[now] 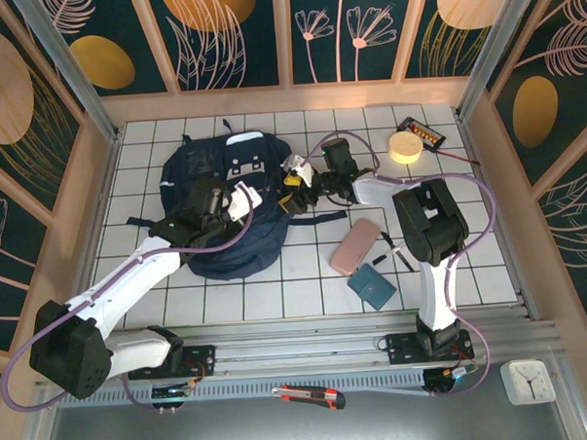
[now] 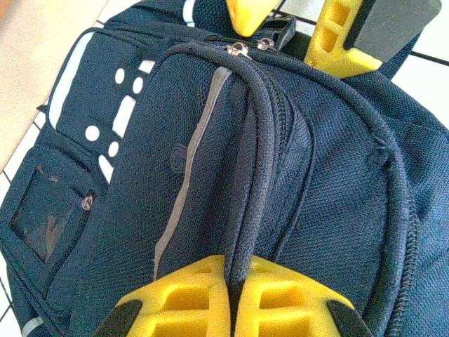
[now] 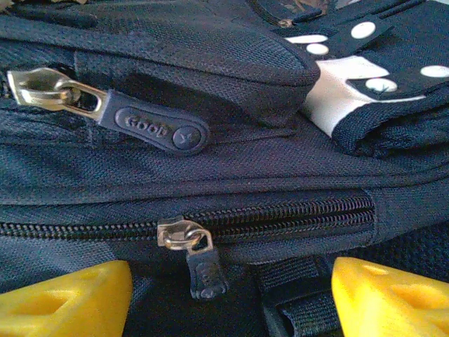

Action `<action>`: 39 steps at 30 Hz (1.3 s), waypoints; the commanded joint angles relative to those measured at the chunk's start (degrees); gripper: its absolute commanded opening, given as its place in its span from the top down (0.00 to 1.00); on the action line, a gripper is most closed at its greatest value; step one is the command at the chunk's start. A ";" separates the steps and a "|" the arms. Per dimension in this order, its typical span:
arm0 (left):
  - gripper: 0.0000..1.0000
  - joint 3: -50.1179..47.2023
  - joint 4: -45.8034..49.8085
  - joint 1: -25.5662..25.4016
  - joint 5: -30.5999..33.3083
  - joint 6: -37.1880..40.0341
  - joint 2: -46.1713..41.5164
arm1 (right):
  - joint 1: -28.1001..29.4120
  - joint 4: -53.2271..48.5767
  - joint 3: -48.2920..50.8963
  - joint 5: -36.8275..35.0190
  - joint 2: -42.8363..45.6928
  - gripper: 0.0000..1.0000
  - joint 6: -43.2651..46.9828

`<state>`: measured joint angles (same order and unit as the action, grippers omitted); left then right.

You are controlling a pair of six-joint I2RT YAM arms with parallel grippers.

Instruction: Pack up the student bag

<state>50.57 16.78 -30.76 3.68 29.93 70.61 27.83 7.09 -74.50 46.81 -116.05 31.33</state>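
Observation:
The student bag (image 1: 225,218), a navy backpack with white patches near its top, lies flat on the tiled table at the back left. My left gripper (image 1: 242,200) rests on the bag's middle. In the left wrist view it (image 2: 238,298) is shut on a raised fabric ridge (image 2: 254,154) of the bag. My right gripper (image 1: 294,188) sits at the bag's right side near the top. Its yellow fingers (image 3: 66,298) stand wide apart and open. A silver zip slider (image 3: 179,235) with a dark pull tab (image 3: 207,277) hangs between them, untouched. A second zip pull (image 3: 154,130) lies above it.
Right of the bag lie a pink pencil case (image 1: 356,246), a teal notebook (image 1: 372,286) and dark pens (image 1: 399,255). A tape roll (image 1: 404,146) and a calculator (image 1: 428,134) sit at the back right. A box cutter (image 1: 311,396) and a white clock (image 1: 528,380) lie by the front rail.

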 commanded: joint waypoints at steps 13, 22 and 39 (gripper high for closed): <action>1.00 2.08 -2.19 -0.35 0.95 1.61 -0.56 | 1.44 1.46 0.48 -1.06 0.76 0.88 -2.99; 1.00 1.42 -1.92 -0.35 5.59 1.24 -0.50 | 0.91 -1.55 4.20 -3.39 5.70 1.00 -0.64; 1.00 4.66 -2.79 -2.26 11.22 -1.50 4.25 | 2.13 -20.63 1.16 4.57 9.18 1.00 4.84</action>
<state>52.49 18.26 -33.32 8.69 30.26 73.69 28.82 -5.69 -72.29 43.31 -110.76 34.02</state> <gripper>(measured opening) 0.062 0.051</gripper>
